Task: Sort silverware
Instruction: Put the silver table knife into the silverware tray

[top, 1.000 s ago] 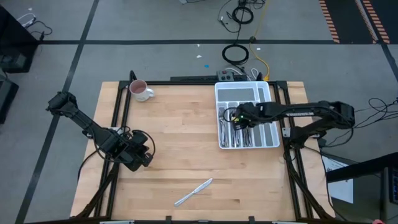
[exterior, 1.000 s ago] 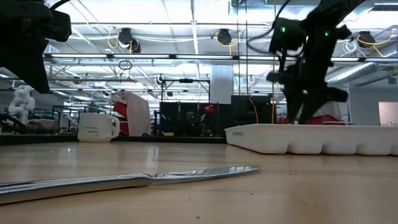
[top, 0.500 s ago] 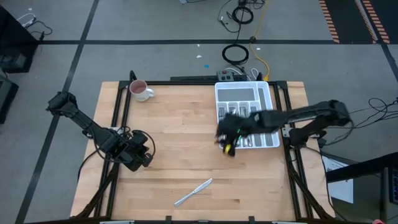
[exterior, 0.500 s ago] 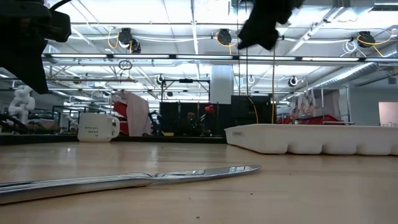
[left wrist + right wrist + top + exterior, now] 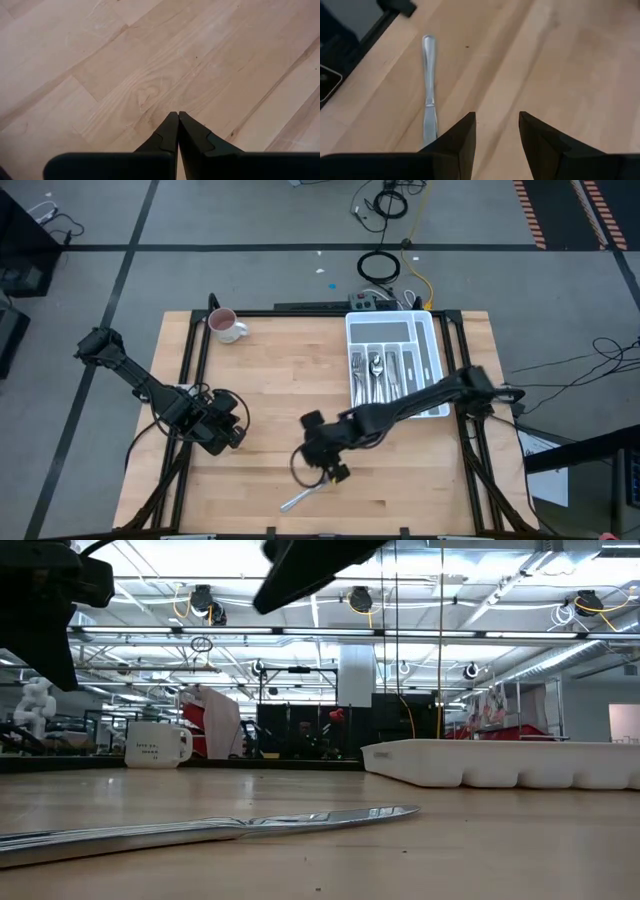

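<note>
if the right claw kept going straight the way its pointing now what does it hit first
Most likely bare wood of the table. The right claw, open and empty, points down at the boards, and the knife lies just off to one side of its line, not between the fingers. How high it hovers is unclear.

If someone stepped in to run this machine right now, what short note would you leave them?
Right gripper: open, empty, above the shiny silver metal knife lying loose near the wooden table's front edge.
Left gripper: shut, empty, parked over the table's left side.
Done: forks and spoons lie in the white divided plastic tray at the table's right rear.
Left: pick up the knife and put it in the tray. The white mug stays.
</note>
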`<state>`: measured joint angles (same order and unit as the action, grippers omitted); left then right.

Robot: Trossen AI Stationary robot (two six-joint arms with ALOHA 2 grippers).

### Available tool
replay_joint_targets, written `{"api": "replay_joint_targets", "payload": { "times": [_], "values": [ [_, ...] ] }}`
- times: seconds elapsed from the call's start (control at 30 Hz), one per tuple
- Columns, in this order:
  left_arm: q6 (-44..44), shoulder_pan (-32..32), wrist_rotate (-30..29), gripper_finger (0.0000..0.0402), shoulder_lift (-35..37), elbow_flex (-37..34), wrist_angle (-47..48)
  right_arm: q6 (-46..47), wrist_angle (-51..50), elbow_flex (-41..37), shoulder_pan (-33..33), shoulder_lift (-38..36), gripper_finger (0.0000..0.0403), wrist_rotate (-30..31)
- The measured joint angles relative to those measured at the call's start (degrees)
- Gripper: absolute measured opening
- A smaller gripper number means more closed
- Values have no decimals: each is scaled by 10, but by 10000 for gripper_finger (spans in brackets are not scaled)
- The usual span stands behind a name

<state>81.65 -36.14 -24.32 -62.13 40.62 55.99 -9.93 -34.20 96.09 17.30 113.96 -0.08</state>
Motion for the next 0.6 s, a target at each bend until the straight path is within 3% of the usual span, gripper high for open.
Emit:
{"api": "replay_joint_targets", "payload": {
  "times": [0.37, 0.6],
  "values": [
    [-16, 0, -2, 15, 0, 0, 0, -50, -93, 184, 39, 147, 139, -34],
    [-16, 0, -6, 15, 0, 0, 0, -75, -119, 206, 61, 202, 139, -31]
  ]
}}
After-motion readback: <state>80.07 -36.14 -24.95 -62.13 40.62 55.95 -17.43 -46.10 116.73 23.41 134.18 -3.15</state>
